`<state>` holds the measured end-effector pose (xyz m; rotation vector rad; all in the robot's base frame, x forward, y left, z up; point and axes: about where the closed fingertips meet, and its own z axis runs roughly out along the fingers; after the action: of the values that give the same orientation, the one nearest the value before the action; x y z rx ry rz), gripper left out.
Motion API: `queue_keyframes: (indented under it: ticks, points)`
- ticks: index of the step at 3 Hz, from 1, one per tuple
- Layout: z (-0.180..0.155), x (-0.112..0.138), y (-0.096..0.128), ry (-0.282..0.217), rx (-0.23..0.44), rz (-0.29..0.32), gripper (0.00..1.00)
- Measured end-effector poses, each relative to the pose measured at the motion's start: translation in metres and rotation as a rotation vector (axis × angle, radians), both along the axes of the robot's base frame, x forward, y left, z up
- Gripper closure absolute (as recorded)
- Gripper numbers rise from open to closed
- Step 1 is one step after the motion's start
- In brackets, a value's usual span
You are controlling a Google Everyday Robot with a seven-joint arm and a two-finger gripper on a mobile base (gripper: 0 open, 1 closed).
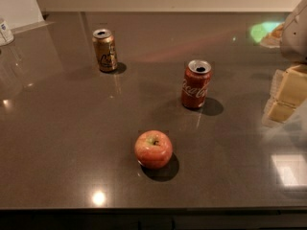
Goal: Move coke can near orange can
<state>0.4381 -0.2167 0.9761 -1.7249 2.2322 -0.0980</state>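
The coke can [196, 85] is red with white script and an open silver top. It stands upright right of the middle of the dark countertop [72, 143]. The orange can [105, 50] is golden-bronze with a dark and white emblem and stands upright at the back left, well apart from the coke can. My gripper [287, 97] shows as pale yellow blocks under a grey arm part at the right edge. It is to the right of the coke can and not touching it.
A red-yellow apple [153, 149] lies in front, between the cans and the counter's front edge [144, 209]. A white wall runs along the back. A clear bottle [5, 31] stands at the far left edge. A green-lit reflection [263, 30] shows at the back right.
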Motion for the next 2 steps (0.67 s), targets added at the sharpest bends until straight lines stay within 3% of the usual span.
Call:
queue_keyframes:
  ticks: [1,2]
  points:
    - [0.001,0.001,0.0,-0.003,0.001,-0.001,0.0]
    - [-0.005,0.017,0.007,-0.03,0.048,-0.005,0.0]
